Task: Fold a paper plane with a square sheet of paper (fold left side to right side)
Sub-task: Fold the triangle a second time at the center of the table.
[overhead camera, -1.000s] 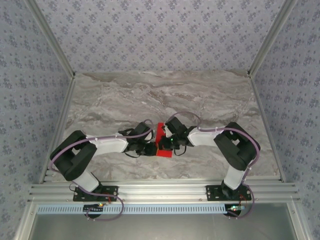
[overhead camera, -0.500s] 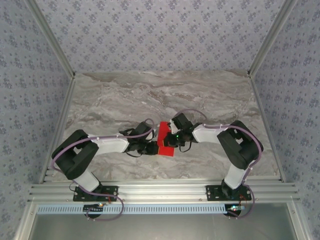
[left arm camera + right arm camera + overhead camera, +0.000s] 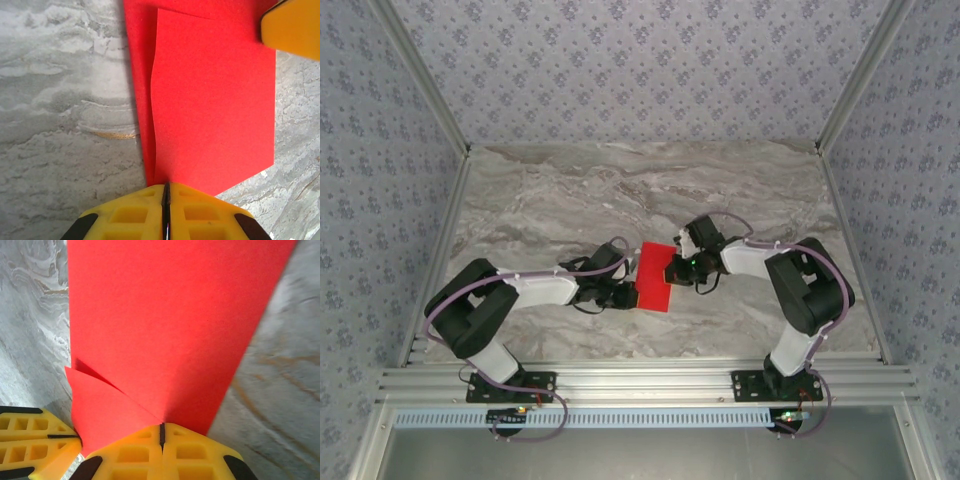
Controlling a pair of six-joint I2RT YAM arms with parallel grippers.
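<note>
I see the red sheet of paper (image 3: 653, 287) lying on the bench (image 3: 570, 190) between my two arms, towards the near edge, doubled over into an upright rectangle. The paper is thin, matte and plain. On the left wrist camera the upper layer sits a little inside the lower one, its left edge running in a soft wave rather than a straight line. The left end effector (image 3: 166, 187) has its yellow, hollow-celled fingers pressed together on the sheet's edge. The right end effector (image 3: 161, 427) is likewise clamped on the paper's opposite edge, where a small pointed flap fans out from the pinch. The bench is grey-brown marbled stone, smooth and veined
</note>
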